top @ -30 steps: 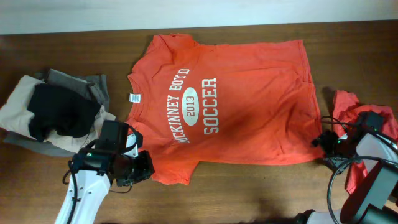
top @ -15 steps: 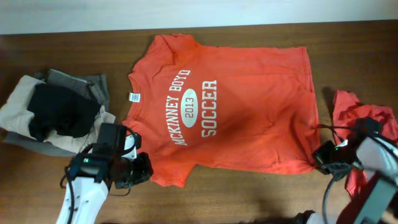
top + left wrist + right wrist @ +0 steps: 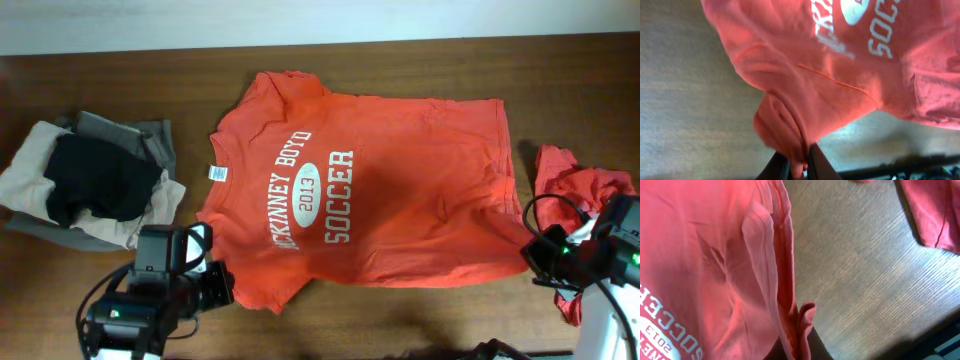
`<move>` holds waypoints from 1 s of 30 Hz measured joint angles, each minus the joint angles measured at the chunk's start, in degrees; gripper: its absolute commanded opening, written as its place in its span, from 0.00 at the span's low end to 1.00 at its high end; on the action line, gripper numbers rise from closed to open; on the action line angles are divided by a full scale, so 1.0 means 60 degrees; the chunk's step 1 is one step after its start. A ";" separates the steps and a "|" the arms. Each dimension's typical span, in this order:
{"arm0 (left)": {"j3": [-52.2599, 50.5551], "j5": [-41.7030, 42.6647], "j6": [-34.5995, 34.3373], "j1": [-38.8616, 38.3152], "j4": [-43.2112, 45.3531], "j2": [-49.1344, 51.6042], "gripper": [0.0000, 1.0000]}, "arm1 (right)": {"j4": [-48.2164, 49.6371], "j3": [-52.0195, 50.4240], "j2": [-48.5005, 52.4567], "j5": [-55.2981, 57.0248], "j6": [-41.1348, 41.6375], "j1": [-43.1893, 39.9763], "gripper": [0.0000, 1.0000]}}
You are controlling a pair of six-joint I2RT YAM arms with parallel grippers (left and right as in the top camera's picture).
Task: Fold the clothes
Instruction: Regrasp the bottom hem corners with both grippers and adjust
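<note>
Overhead, the T-shirt (image 3: 380, 190) lies spread on the tabletop (image 3: 420, 320), long axis crosswise, collar leftward. Left jaws are clenched on its near sleeve, right jaws on its near hem corner; the cloth stretches away from both.

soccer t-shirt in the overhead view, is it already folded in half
No, the soccer T-shirt lies spread open on the table, with its whole white print showing.

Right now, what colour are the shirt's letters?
White letters on the shirt, best in the overhead view.
</note>
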 measured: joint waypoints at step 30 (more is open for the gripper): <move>0.0142 0.0925 0.0324 -0.0412 -0.0627 0.3475 0.46 | 0.1126 0.1355 0.4550 -0.1370 -0.0670 0.1341 0.04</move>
